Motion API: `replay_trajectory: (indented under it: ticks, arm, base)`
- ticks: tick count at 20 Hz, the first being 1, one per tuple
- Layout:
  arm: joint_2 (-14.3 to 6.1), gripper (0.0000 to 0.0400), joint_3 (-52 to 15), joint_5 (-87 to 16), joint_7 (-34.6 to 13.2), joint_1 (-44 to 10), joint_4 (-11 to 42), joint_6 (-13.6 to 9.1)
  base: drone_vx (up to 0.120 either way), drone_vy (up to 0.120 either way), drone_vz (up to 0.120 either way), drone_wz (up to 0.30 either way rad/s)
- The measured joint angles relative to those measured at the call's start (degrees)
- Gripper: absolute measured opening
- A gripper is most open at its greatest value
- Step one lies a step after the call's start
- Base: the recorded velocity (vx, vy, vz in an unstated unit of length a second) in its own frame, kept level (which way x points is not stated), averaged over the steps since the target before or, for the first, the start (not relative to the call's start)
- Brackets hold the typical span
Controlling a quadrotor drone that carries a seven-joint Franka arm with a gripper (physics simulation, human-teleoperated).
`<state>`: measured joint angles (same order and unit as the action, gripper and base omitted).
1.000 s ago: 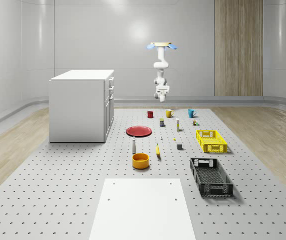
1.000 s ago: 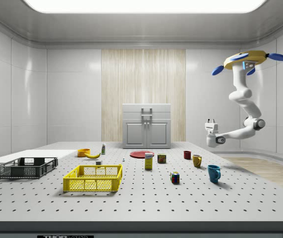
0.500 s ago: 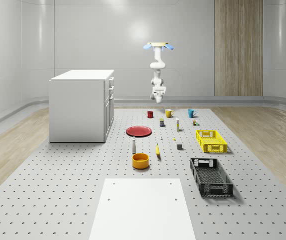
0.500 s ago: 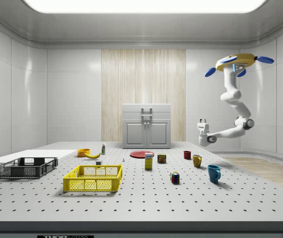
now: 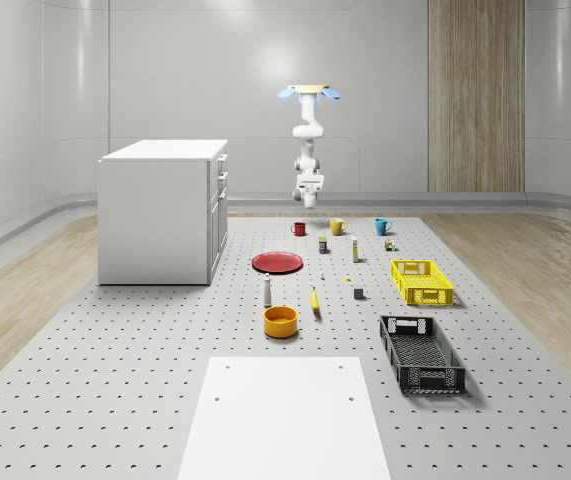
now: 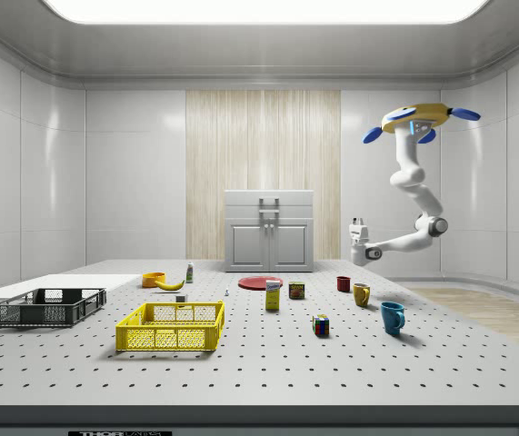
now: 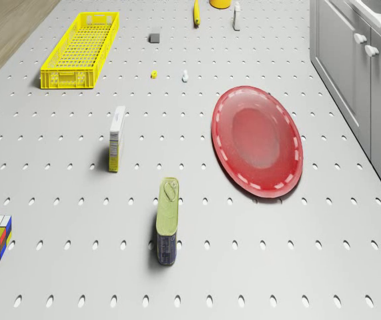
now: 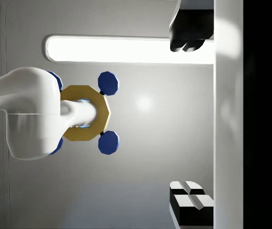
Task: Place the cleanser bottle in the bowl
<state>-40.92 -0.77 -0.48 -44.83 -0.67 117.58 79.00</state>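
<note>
drone hovers far end | pincer open, pts up, w/o load

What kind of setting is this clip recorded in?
Most likely a simulated indoor robotics test room: a perforated grey work floor strewn with small household objects, a white cabinet, and a drone hovering above with its arm.

Yellow drone, blue rotors; white arm.

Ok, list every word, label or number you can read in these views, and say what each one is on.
None can be read.
Box, standing on the table: print on its side too small to read.
Can, lying on the table: label blurred.
Strip below the table's front edge: dark marks, illegible.
</note>
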Motion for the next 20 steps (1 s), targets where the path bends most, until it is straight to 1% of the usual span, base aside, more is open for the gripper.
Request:
replay_trajectory:
  ticks: [7,12,16,20]
  arm:
    - [-0.2,0.0400,-1.1,-1.5,-0.2,-0.3,0.2,0.3]
    - [-0.4,0.0400,-3.2,-4.5,-0.6,-1.0,0.5,0.6]
    - [-0.7,0.0400,-6.7,-9.5,-1.3,-2.1,1.2,0.8]
    - [-1.2,0.0400,-13.4,-18.9,-2.6,-4.2,3.1,1.3]
  base:
    - [0.120,-0.120,0.000,0.000]
    - [0.120,-0.120,0.000,0.000]
    - [0.120,-0.120,0.000,0.000]
    - [0.120,-0.120,0.000,0.000]
